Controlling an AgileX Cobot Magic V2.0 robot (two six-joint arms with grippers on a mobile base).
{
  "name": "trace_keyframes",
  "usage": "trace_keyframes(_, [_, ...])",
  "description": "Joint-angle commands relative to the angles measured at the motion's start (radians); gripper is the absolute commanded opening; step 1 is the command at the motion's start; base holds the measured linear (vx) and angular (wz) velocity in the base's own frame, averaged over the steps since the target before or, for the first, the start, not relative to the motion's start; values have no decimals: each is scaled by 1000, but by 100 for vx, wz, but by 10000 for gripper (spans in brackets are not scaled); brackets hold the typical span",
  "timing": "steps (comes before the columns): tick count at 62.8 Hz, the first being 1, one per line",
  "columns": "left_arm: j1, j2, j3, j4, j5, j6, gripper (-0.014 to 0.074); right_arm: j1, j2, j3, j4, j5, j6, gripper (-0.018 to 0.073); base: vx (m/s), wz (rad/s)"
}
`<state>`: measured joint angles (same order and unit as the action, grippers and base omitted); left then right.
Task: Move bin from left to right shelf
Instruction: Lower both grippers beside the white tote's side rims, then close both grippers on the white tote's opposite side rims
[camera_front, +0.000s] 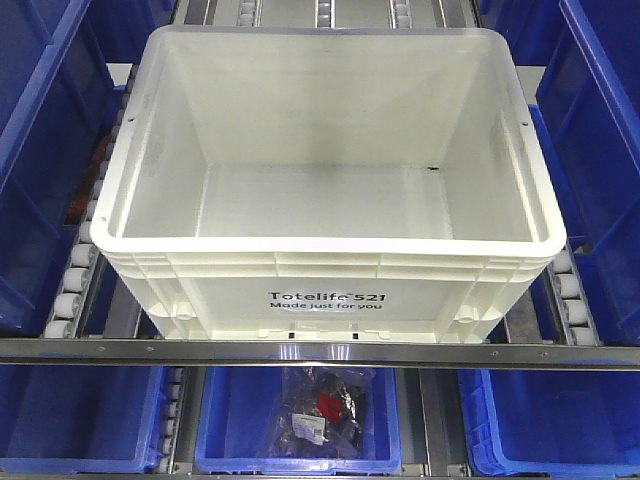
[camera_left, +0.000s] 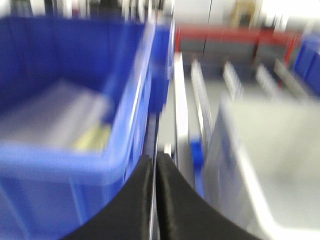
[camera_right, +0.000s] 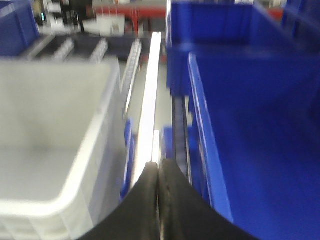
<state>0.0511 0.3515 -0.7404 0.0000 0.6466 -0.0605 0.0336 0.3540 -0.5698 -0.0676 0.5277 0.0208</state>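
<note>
In the centre of the front view, the white bin (camera_front: 220, 285) sits on a shelf lane of rollers (camera_front: 75, 275), its printed side facing the bottom of the frame; it is empty apart from a small dark speck on the floor near its right wall. Blue bins on the left (camera_front: 40, 150) and blue bins on the right (camera_front: 600, 130) flank it closely, leaving only narrow strips of roller track along its sides. A metal rail (camera_front: 320, 352) crosses the frame just beneath its front wall. Below that, the lower middle blue bin (camera_front: 230, 430) holds a clear bag (camera_front: 320, 415) of dark and red items. At the bottom of the left wrist view, the left gripper (camera_left: 155, 200) has its black fingers pressed together with nothing between them, over the gap between a blurred blue tote (camera_left: 60, 165), holding something pale and flat, and the white bin to the right. The right gripper (camera_right: 159, 200) is likewise pressed together and holds nothing, over a bright strip (camera_right: 150, 100) between the white bin and an empty-looking blue container (camera_right: 260, 125).
</note>
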Motion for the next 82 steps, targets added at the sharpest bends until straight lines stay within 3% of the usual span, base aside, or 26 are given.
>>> trace_keyframes(1, [-7,48,-28,-7,26,-4,3,1,53,-33,-4,-16,-3,-9,0,0])
trace_keyframes(16, [-7,74,-28,-7,52,-4,5,1,142,-33,-9,27,-3,-3,0,0])
trace_keyframes(23, [-7,75,-28,-7,61,-4,50,1,157,-33,-1,33,-10,54,0,0])
trace_keyframes(30, [-7,75,-28,-7,64,-4,189,1,158,-33,9,36,-21,206,0,0])
trace_keyframes(42, [-7,77,-28,-7,65,-4,508,1,160,-33,48,43,-21,594,0,0])
trace_keyframes(49, [-20,95,-34,-24,80,5,613,1,160,-34,50,57,-29,717,0,0])
trace_keyframes(54, [-66,109,-34,-75,77,60,631,1,174,-52,49,100,-47,725,0,0])
trace_keyframes(60, [-155,151,-34,-167,75,187,628,9,220,-99,68,162,-81,715,0,0])
trace_keyframes(66, [-246,213,-34,-204,75,260,624,77,285,-157,102,188,-121,687,0,0])
trace_keyframes(73, [-340,298,-66,-164,93,262,615,185,385,-241,48,244,-93,650,0,0])
trace_keyframes(82, [-364,446,-188,-88,124,184,608,214,534,-372,-21,309,8,640,0,0])
